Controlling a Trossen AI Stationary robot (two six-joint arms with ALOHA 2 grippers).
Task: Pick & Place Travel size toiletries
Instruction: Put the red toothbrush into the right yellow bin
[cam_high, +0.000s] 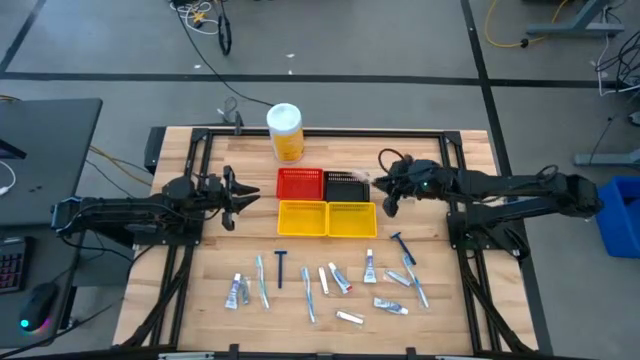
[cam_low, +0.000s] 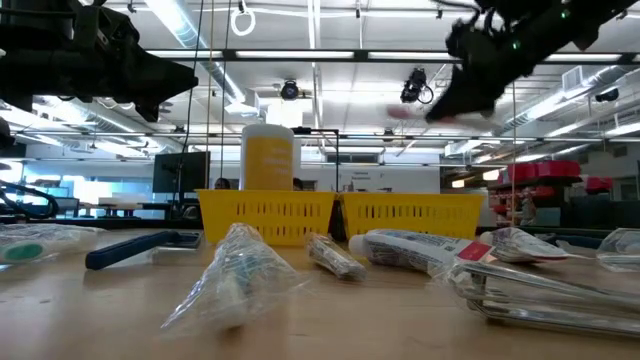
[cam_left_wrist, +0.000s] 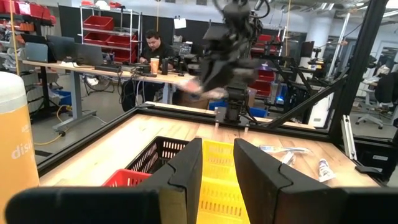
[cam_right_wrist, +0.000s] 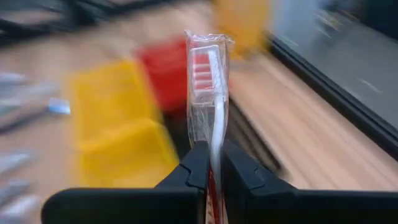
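Right hand (cam_right_wrist: 210, 163) is clenched on a wrapped toothbrush (cam_right_wrist: 208, 81), its two fingers pinching the handle so the red-and-white head stands out past the fingertips. In the high view this hand (cam_high: 388, 190) hangs above the table just beside the black basket (cam_high: 345, 184), at the far right of the cluster of baskets; holding the brush by its upper handle looks chosen to let the wrapped head end drop into a basket freely. My judgement is that the carry is nearly over and the release comes next, though which basket is meant I cannot tell.

Left hand (cam_high: 232, 196) waits on the other side, just left of the red basket (cam_high: 300, 183), its fingers (cam_left_wrist: 186, 171) parted with nothing between them, pointing across the two yellow baskets (cam_high: 326, 218).

Beyond the baskets, nearer the table's front edge, the remaining toiletries lie scattered: small tubes (cam_high: 341, 280), slim toothbrushes (cam_high: 262, 282) and a blue-handled razor (cam_high: 281, 265), all well apart from both hands. A tall yellow canister (cam_high: 285, 132) stands behind the baskets. In the room behind, a person (cam_left_wrist: 155, 53) sits at a desk.
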